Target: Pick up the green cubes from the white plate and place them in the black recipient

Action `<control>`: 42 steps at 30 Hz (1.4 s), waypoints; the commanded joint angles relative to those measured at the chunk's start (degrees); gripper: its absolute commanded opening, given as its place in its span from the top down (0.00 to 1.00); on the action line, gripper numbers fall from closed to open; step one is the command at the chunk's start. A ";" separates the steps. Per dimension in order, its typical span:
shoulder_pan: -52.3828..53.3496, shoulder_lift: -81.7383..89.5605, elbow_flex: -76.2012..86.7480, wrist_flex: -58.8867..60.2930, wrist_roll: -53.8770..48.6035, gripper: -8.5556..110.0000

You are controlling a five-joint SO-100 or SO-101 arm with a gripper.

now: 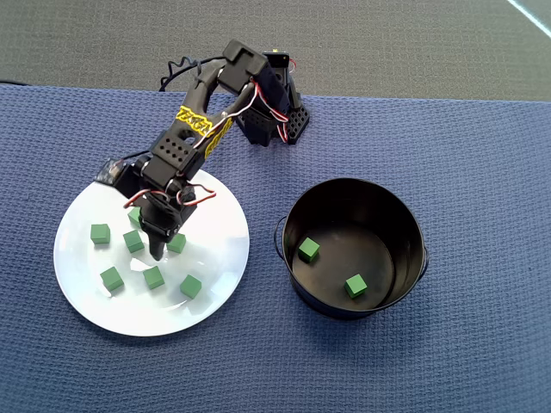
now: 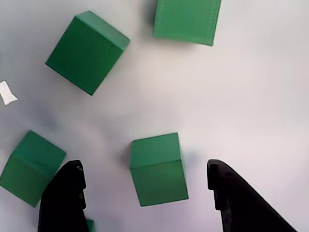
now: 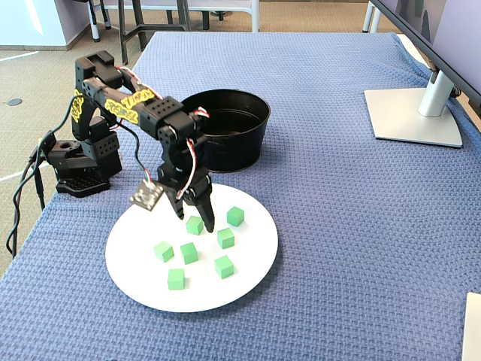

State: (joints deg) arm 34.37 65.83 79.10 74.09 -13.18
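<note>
On the arm, yellow tape's black writing is unreadable.

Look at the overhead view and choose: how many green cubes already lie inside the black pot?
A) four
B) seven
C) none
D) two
D: the overhead view shows one green cube and a second green cube on the floor of the black pot; the rest sit on the white plate.

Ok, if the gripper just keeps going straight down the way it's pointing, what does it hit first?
Most likely the green cube sitting between the open fingers of the gripper in the wrist view. The fingers themselves would probably land on the white plate either side of it, though the remaining height is hard to judge.
</note>
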 commanded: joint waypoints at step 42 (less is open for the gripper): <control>0.70 3.52 -0.35 -2.37 -19.78 0.93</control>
State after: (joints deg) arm 34.72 64.34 78.05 72.33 -34.63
